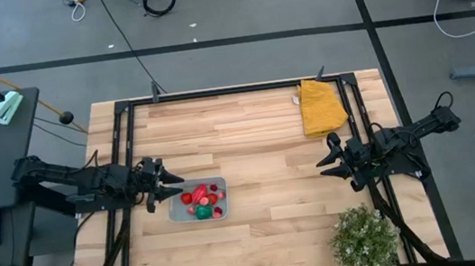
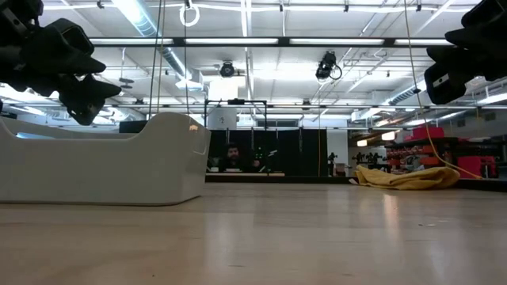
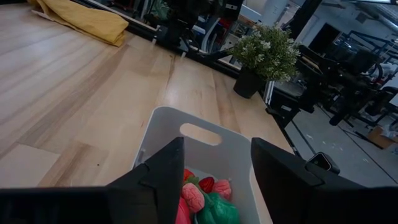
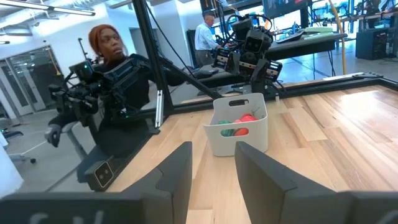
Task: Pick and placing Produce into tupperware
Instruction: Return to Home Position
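Red, pink and green produce lies piled inside the grey tupperware.
On the wooden table, the tupperware sits left of centre. The left gripper hovers at its left edge, its 2 fingers apart and empty. The right gripper hangs well apart, fingers spread too, between the yellow cloth and the plant.

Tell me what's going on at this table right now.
A two-arm robot is packing toy produce into a tupperware. The red, pink and green pieces lie inside it, and none shows outside on the table. The left gripper hangs open and empty just beside the container's left end. The right gripper, also open and empty, is over bare wood on the far side. A yellow cloth and a plant sit on the right, apart from both arms.
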